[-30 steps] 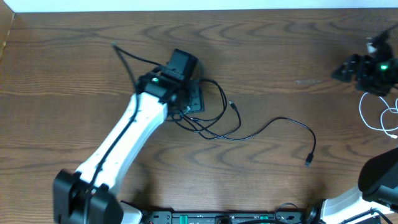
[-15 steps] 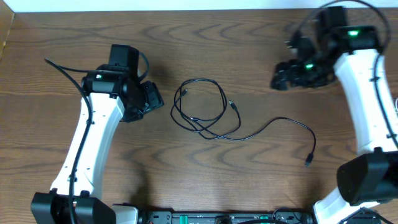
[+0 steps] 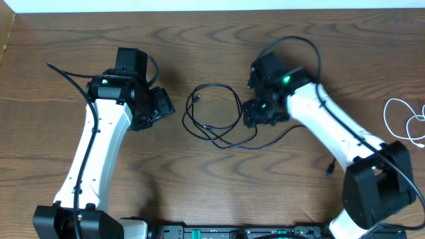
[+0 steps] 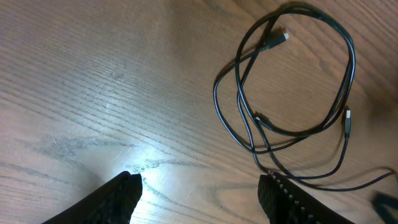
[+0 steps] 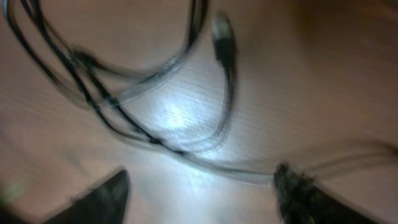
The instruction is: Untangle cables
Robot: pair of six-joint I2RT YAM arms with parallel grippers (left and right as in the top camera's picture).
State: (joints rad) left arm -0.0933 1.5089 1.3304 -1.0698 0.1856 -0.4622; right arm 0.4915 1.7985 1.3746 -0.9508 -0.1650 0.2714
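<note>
The untangling is, by my judgement, only partly done. The white cable [image 3: 386, 118] lies by itself at the desk's [image 3: 199, 40] right edge, well apart from the rest. The black cables [image 3: 212, 135] sit mid-desk as overlapping loops with strands crossing on the near side, and one tail runs right toward a plug end [image 3: 330, 171]. Separating those loops is what remains.

The left end effector [image 4: 198, 198] hovers just left of the loops, its fingers well apart with only bare wood between them. The right end effector [image 5: 202, 196] is over the right side of the loops, fingers spread. Its view is blurred, and a strand passes close to one finger, but nothing looks gripped.

No container is in view.
</note>
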